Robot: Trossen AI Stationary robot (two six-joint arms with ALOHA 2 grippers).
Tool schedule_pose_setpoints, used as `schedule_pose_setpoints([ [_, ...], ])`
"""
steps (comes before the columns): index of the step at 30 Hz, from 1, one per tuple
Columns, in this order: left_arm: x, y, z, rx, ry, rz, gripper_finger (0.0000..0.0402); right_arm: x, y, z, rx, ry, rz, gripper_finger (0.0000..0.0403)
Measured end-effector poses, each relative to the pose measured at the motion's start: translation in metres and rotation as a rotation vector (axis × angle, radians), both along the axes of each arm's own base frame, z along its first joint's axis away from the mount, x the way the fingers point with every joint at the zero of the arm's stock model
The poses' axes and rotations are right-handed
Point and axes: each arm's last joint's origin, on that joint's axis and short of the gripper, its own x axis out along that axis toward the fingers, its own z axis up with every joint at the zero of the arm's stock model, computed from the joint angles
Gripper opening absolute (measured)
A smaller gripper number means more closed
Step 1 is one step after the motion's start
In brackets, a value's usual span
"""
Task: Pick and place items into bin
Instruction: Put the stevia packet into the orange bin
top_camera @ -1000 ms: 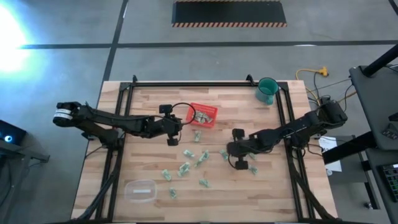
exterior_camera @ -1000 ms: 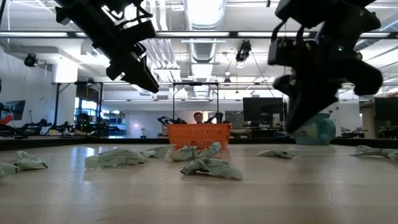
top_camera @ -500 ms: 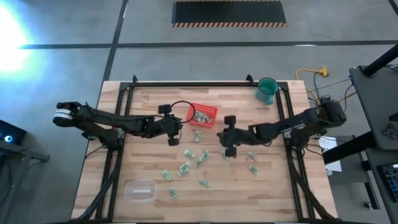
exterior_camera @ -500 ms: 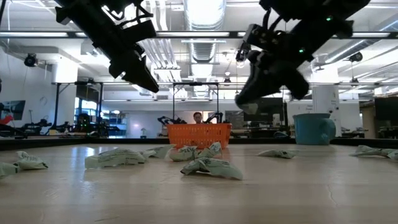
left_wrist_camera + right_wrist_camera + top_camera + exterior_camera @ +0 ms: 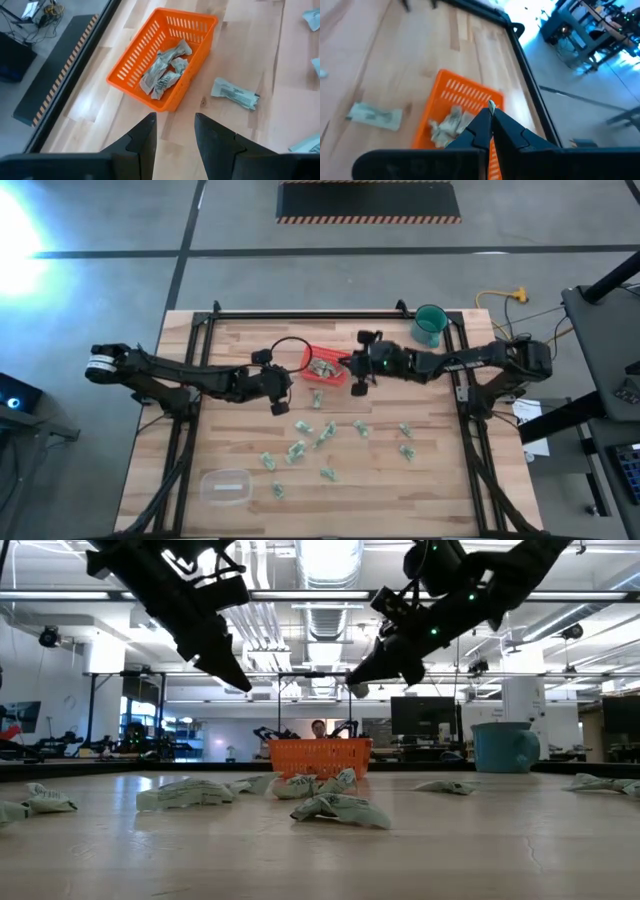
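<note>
My two arms are dark, slim and jointed. The left arm point(image 5: 190, 380) carries a looping black cable point(image 5: 289, 355) and a white band point(image 5: 98, 364) at its base.

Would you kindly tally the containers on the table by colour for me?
Red square slotted plastic tray: 1
Teal-green round cup: 1
Clear rounded plastic container: 1
Total: 3

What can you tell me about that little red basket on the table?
The red basket is a small square plastic tray with low slotted walls, sitting flat on the wooden table toward its far side. Several crumpled pale wrappers lie inside. Another wrapper lies on the table near it. The right gripper hangs at its edge, jaws shut.
</note>
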Motion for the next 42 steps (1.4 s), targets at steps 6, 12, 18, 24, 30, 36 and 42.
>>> schedule_pose_setpoints([
  [6, 0.0, -0.005, 0.0, -0.004, -0.003, -0.017, 0.0116, 0.0, -0.028, -0.015, 0.062, 0.003, -0.013, 0.0008],
  [12, 0.0, -0.006, 0.0, -0.005, -0.004, -0.02, 0.0116, 0.009, -0.043, -0.044, 0.071, 0.013, -0.048, 0.0009],
  [18, 0.0, -0.006, 0.0, -0.005, -0.004, -0.022, 0.0116, 0.014, -0.045, -0.053, 0.077, 0.014, -0.051, 0.0033],
  [24, 0.001, -0.01, -0.001, -0.08, -0.02, -0.047, 0.0116, 0.011, -0.043, -0.042, 0.098, 0.004, -0.06, 0.0097],
  [30, 0.008, -0.019, -0.014, -0.284, 0.022, -0.203, 0.0116, -0.001, -0.035, -0.027, 0.12, 0.071, -0.054, 0.014],
  [36, 0.027, -0.021, -0.041, -0.281, 0.062, -0.223, 0.0116, -0.019, -0.019, -0.01, 0.154, 0.174, -0.028, 0.015],
  [42, 0.039, -0.026, -0.064, -0.303, 0.191, -0.371, 0.0116, -0.036, -0.002, 0.001, 0.231, 0.236, 0.09, 0.0143],
])
